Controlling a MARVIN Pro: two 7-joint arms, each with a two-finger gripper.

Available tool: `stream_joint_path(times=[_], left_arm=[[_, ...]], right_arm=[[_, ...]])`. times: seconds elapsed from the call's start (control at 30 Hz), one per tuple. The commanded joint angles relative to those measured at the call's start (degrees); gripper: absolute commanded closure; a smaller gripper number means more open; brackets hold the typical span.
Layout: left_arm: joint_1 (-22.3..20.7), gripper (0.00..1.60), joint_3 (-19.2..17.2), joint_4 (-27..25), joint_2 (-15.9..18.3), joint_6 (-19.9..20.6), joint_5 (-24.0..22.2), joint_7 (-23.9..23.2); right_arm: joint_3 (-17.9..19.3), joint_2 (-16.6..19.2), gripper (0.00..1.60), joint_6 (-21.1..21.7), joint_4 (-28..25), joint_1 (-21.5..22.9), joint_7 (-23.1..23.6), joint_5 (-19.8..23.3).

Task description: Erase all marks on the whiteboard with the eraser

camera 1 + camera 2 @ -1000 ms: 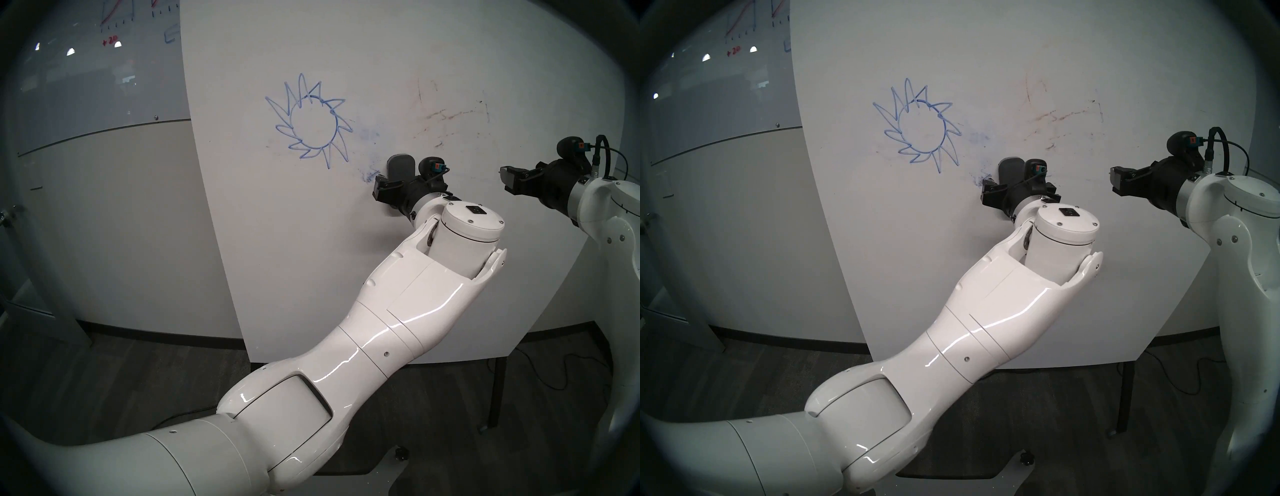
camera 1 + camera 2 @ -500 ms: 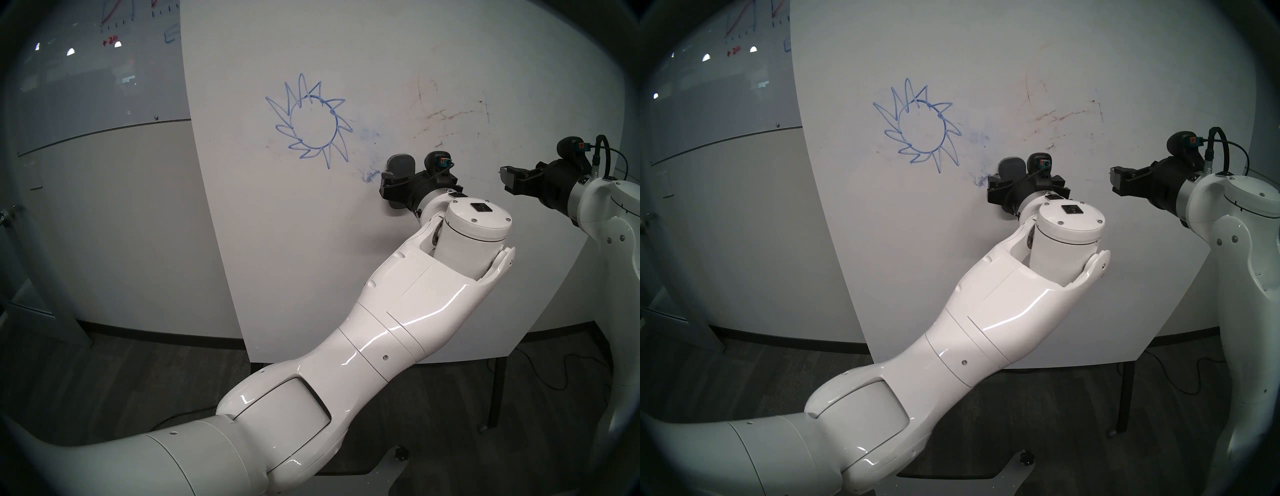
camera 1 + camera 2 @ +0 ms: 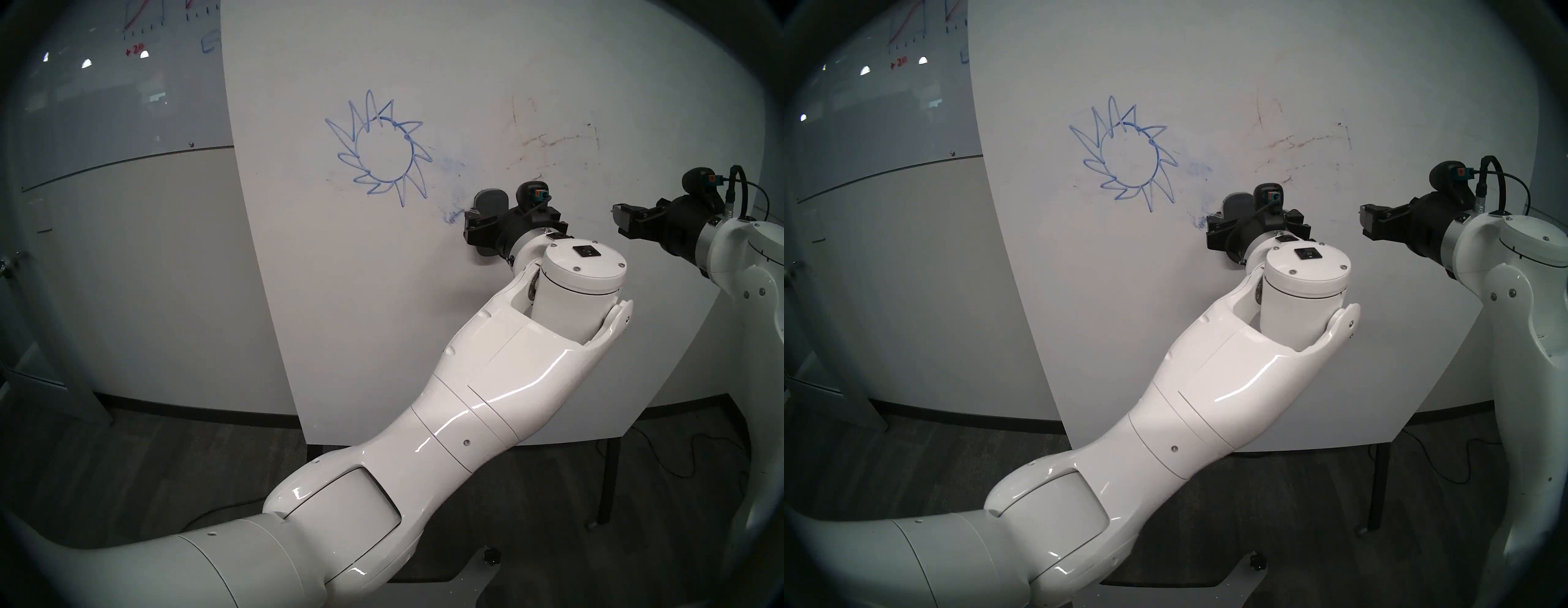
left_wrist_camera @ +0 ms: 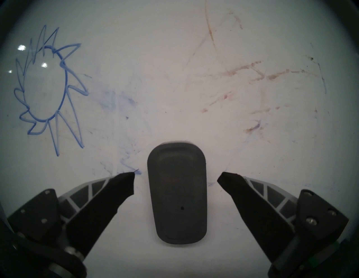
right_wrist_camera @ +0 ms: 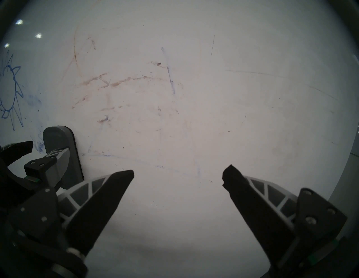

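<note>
The whiteboard (image 3: 382, 297) stands upright ahead of me. Its marks are a blue circle ringed with spiky rays (image 3: 384, 148) (image 4: 44, 87), blue smudges (image 3: 452, 163) (image 4: 116, 101) and faint brownish streaks (image 3: 547, 142) (image 5: 116, 83). The dark grey eraser (image 3: 491, 203) (image 4: 176, 192) clings upright to the board, below and right of the drawing. My left gripper (image 3: 507, 223) (image 4: 175, 177) is open and straddles the eraser, with a gap on each side. My right gripper (image 3: 619, 220) (image 5: 177, 177) is open and empty, farther right, facing bare board.
A glossy grey glass board (image 3: 127, 85) with red and blue graph scribbles hangs on the wall to the left. The whiteboard's left edge (image 3: 263, 276) ends above the floor. A dark stand leg (image 3: 606, 479) and floor cables (image 3: 687, 458) lie at lower right.
My left gripper has shifted slightly right and its wrist has turned, so its fingers now sit on either side of the eraser. The eraser and right arm have not moved.
</note>
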Motion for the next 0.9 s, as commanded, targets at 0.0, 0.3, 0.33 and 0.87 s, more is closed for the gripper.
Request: stream_joint_path(times=[0.0, 0.3, 0.33, 0.87], left_arm=[[-0.4, 0.0, 1.0, -1.37, -0.18, 0.65, -1.33, 1.16], [-0.66, 0.0, 0.21, -0.49, -0.54, 0.21, -3.14, 1.24], [-0.72, 0.0, 0.12, -0.39, -0.53, 0.08, -3.26, 1.23], [-0.82, 0.0, -0.36, 0.04, 0.01, -0.6, -4.25, 1.47]], right_arm=[[0.14, 0.26, 0.0, -0.39, -0.24, 0.43, 0.09, -0.15], [0.14, 0.26, 0.0, -0.39, -0.24, 0.43, 0.09, -0.15], [0.14, 0.26, 0.0, -0.39, -0.24, 0.43, 0.09, -0.15], [0.14, 0.26, 0.0, -0.39, -0.24, 0.43, 0.09, -0.15]])
